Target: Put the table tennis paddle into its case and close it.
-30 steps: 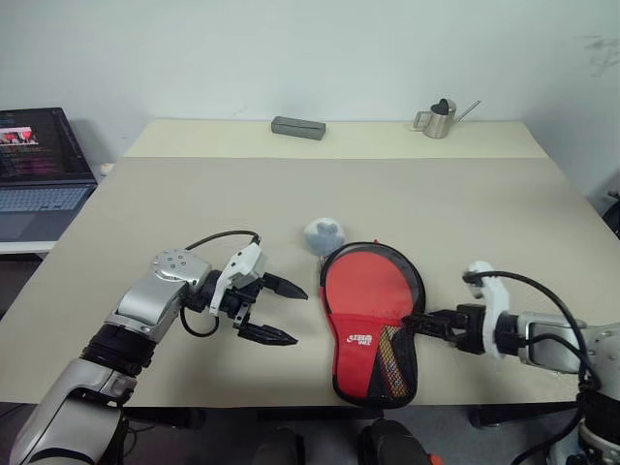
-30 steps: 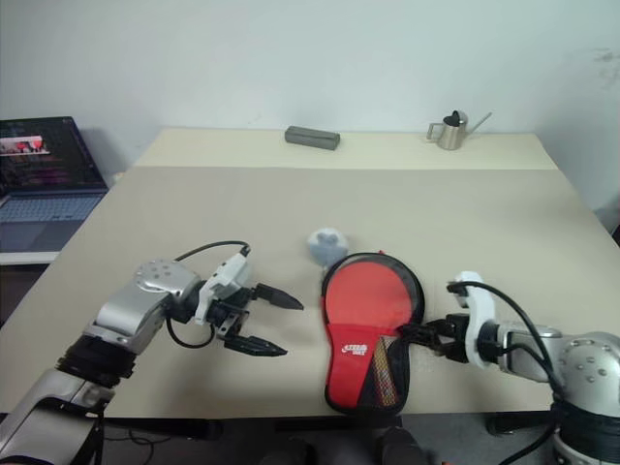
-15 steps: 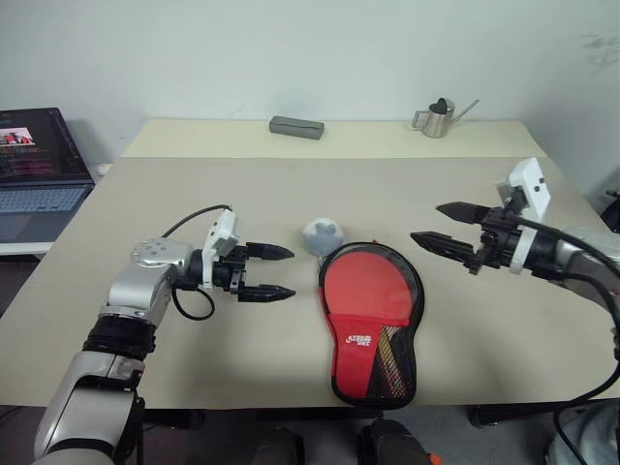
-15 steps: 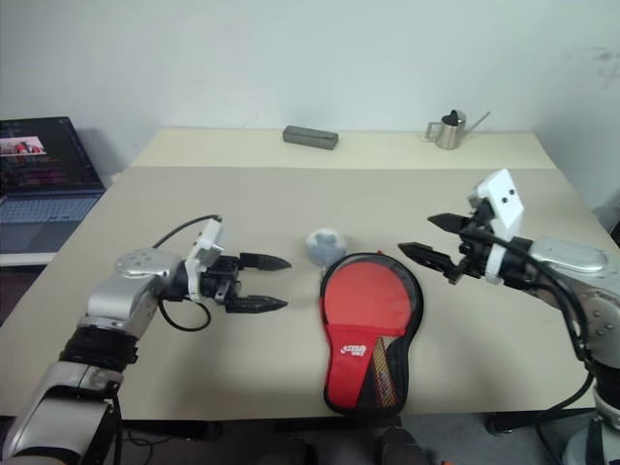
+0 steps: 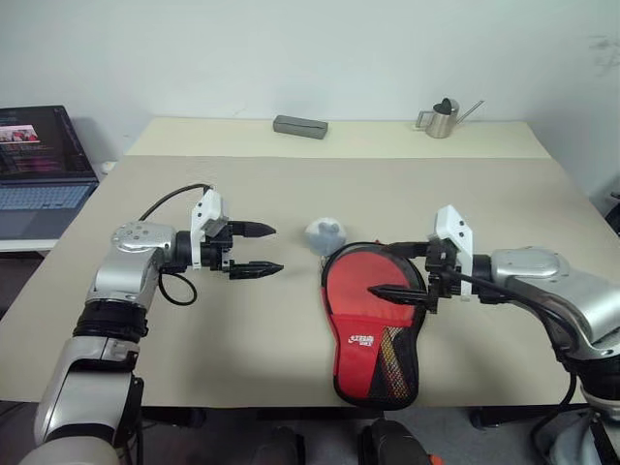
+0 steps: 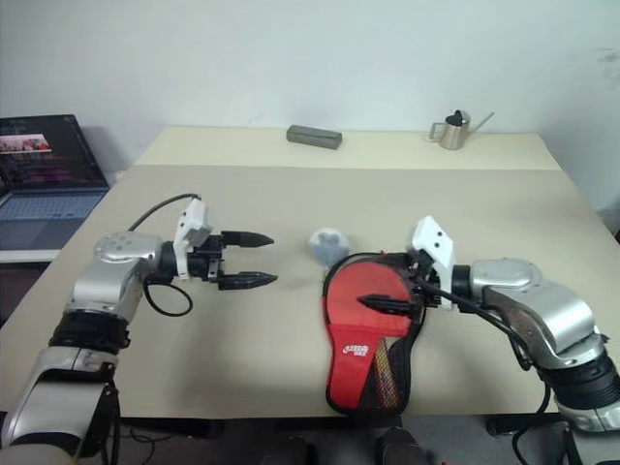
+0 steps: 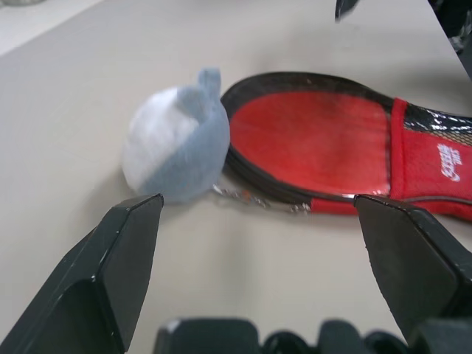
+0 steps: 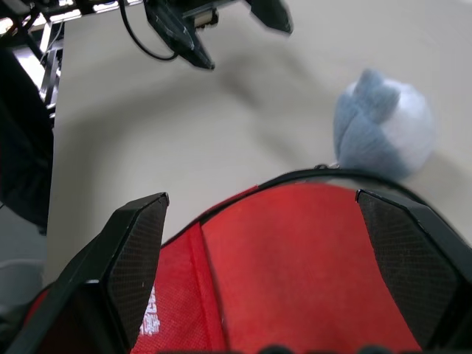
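Observation:
The case point(image 5: 362, 340) lies flat near the table's front edge, red side up with its white logo and black mesh panel. Inside its black rim shows the round red face of the table tennis paddle point(image 7: 310, 140); the handle is hidden under the red fabric. My right gripper point(image 5: 383, 269) hovers open just over the paddle's face, pointing left, with nothing between its fingers. My left gripper point(image 5: 276, 248) stands open to the left of the case, pointing right towards it, and is empty.
A small blue-and-white plush ball point(image 5: 325, 232) sits right beside the case's round end. At the table's far edge are a grey bar-shaped box point(image 5: 299, 125) and a metal watering can point(image 5: 441, 118). A laptop point(image 5: 39, 160) stands on a side table at the left.
My right gripper left the case's lower right edge, swung up to the right, then came in over the paddle's face, rolling as it went. My left gripper rose and levelled out, farther from the case.

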Robot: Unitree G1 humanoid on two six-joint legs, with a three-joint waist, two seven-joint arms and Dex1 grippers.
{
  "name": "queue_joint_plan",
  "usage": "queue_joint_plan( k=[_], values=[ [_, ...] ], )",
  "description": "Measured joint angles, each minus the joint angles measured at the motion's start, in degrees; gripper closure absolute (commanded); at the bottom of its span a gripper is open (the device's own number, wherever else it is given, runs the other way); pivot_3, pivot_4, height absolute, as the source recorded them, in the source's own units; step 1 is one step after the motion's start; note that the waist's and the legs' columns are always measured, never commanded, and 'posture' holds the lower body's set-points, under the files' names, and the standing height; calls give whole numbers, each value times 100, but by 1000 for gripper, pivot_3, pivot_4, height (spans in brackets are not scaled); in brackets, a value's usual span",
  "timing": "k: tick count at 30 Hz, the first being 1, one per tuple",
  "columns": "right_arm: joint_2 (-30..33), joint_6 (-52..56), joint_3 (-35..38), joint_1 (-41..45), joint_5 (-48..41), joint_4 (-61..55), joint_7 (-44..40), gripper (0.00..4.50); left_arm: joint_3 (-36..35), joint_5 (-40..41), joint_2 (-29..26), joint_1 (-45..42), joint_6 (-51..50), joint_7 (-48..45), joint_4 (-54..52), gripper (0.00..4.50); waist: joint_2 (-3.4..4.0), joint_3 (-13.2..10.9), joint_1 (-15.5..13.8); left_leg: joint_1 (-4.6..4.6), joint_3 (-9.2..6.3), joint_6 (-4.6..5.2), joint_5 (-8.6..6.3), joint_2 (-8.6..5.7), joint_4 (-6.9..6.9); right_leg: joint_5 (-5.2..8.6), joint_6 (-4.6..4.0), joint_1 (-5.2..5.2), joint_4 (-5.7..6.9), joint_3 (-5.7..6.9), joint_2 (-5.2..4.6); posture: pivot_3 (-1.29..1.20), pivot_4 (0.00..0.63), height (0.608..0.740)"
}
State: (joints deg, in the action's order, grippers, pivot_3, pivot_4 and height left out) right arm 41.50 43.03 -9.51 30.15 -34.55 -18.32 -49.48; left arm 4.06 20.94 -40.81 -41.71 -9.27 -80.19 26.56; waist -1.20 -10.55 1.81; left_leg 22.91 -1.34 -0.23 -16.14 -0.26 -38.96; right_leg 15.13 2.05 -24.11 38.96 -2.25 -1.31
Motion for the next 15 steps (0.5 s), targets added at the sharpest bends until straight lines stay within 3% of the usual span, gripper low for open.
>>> queue_joint_plan(
  k=[15],
  values=[
    [-915,-498,-545,117,927,749,-146,31,2,-311,102,-271,-80,447,-22,0,0,0,-3,0,-1,-1,1,-1,-1,0,0,-1,1,2,0,0,150,740]
  ],
)
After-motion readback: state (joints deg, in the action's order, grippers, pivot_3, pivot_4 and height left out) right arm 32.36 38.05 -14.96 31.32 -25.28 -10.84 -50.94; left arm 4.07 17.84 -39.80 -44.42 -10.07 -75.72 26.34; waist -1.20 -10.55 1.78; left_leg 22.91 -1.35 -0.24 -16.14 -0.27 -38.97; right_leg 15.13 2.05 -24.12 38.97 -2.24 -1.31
